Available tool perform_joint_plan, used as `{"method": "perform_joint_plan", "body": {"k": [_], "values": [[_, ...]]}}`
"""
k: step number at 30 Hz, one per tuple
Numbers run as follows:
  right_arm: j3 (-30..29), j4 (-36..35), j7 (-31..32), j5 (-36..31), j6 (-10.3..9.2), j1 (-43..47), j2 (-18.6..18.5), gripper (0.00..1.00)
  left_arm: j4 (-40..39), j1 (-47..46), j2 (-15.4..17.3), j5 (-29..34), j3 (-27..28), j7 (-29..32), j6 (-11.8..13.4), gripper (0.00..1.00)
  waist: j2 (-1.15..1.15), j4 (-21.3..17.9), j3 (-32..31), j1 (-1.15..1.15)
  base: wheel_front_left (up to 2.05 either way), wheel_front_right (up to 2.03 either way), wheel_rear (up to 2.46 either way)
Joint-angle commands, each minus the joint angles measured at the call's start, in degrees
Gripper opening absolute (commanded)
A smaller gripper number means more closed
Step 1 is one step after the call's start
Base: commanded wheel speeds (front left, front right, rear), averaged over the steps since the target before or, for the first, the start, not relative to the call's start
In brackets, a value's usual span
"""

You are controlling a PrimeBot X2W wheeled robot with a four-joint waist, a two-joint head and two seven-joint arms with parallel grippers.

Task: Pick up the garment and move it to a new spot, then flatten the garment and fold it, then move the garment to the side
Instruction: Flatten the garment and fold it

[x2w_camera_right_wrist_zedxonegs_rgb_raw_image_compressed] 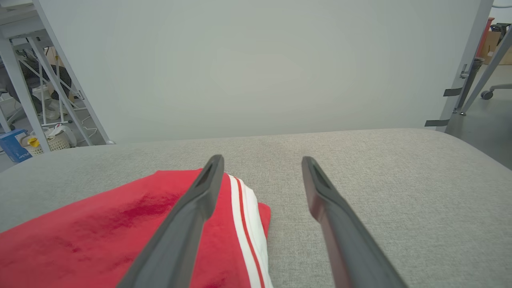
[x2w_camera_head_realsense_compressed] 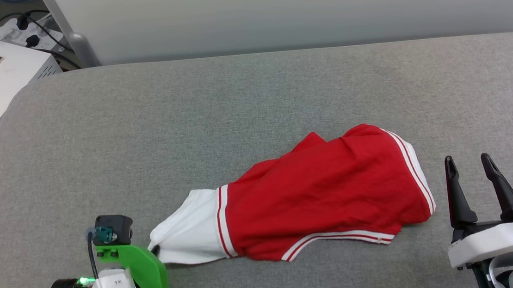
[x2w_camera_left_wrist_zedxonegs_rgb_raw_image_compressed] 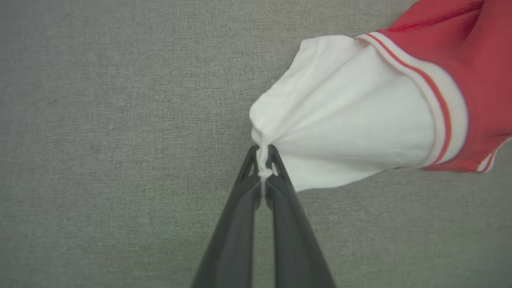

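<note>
Low left jaws pinch the garment's [x2w_camera_head_realsense_compressed: 326, 193] sleeve; right jaws point forward, spread.

Bright, even light, faint soft shadows, left pincer [x2w_camera_left_wrist_zedxonegs_rgb_raw_image_compressed: 264, 154] blurred near lens

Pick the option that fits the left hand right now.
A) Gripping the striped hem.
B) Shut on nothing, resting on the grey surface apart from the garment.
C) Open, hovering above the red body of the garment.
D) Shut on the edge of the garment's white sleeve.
D: in the left wrist view the left hand has its two fingers pinched together on a bunched edge of the white sleeve of the garment.
</note>
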Motion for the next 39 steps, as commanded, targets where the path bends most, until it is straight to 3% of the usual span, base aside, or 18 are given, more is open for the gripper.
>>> {"method": "perform_joint_plan", "body": {"k": [1,2,4,10,16,19,22,30,34,39], "values": [[0.0,0.4,-0.1,-0.3,-0.05,0.5,-0.2,1.00,1.8,0.2,0.7,0.2,-0.1,-0.9,-0.3,0.00,0.62,0.3,-0.4,0.00,0.00,0.00,0.00],[-0.1,0.6,-0.1,-0.4,-0.05,0.5,-0.2,1.00,3.1,-0.1,0.8,0.7,-0.3,-1.8,-0.3,0.00,0.62,0.4,-0.5,0.00,0.00,0.00,0.00],[-0.3,0.9,-0.1,-0.6,-0.05,0.5,-0.2,1.00,5.3,-0.7,0.3,1.3,-0.8,-3.8,-0.5,1.00,0.62,0.4,-0.7,0.00,0.00,0.00,0.00],[-1.1,1.6,-0.1,-1.2,-0.05,0.7,-0.2,1.00,7.5,-2.7,-1.4,2.6,-1.7,-12.7,-1.9,1.00,0.62,1.2,-1.1,0.00,0.00,0.00,0.00],[-1.1,2.2,1.2,-3.3,-0.05,-0.1,-0.2,1.00,5.9,-5.2,-2.7,5.5,-2.7,-26.6,-3.3,1.00,0.62,2.5,-0.8,0.00,0.00,0.00,0.00],[0.9,2.2,8.8,-2.3,-0.05,-0.9,-1.7,1.00,5.2,-5.9,-3.0,7.5,-3.6,-33.2,-3.6,1.00,0.62,3.4,-0.4,0.00,0.00,0.00,0.00],[3.0,0.5,19.1,-0.2,-0.05,-2.1,-5.5,1.00,5.2,-6.4,-3.4,10.0,-4.5,-38.4,-2.5,1.00,0.62,4.4,0.3,0.00,0.00,0.00,0.00],[5.6,-5.2,47.0,8.4,-0.05,-5.2,-13.3,1.00,6.7,-7.2,-5.8,10.9,-6.1,-42.0,-2.3,1.00,0.62,7.6,2.3,0.00,0.00,0.00,0.00],[4.9,-6.6,55.7,10.0,-0.05,-6.3,-14.0,1.00,7.4,-8.1,-6.4,10.9,-6.3,-42.6,-2.5,1.00,0.62,9.1,3.6,0.00,0.00,0.00,0.00],[5.7,-6.9,59.6,9.0,-0.05,-6.6,-14.8,1.00,8.5,-9.0,-6.8,10.8,-6.5,-42.8,-2.8,1.00,0.62,10.6,5.0,0.00,0.00,0.00,0.00]]}}
